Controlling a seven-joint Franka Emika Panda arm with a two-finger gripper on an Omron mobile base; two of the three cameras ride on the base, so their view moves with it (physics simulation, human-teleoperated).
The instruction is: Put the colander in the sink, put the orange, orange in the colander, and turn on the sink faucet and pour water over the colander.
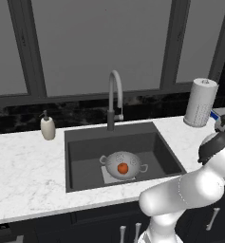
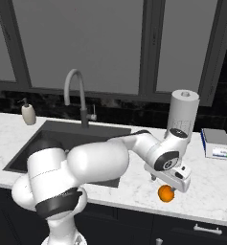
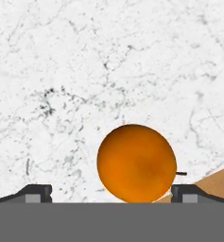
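Observation:
The silvery colander [image 1: 123, 164] stands on the floor of the dark sink [image 1: 109, 134], and a reddish orange [image 1: 123, 168] lies inside it. The grey gooseneck faucet [image 1: 115, 95] arches over the basin from behind; no water is visible. A brighter orange [image 2: 166, 194] rests on the marble counter right of the sink, close to the front edge. My gripper [image 2: 168, 187] hangs just above it, open. In the hand view this orange [image 3: 136, 163] lies between the fingertips [image 3: 36, 193], nearer the right one, and the gripper [image 3: 112, 194] is not touching it.
A beige soap pump bottle [image 1: 48, 127] stands left of the sink. The paper towel roll [image 2: 184, 112] and a small white-and-blue scale [image 2: 215, 142] stand at the back right. The counter's front edge runs just past the orange, where a tan surface [image 3: 217, 183] shows beyond it.

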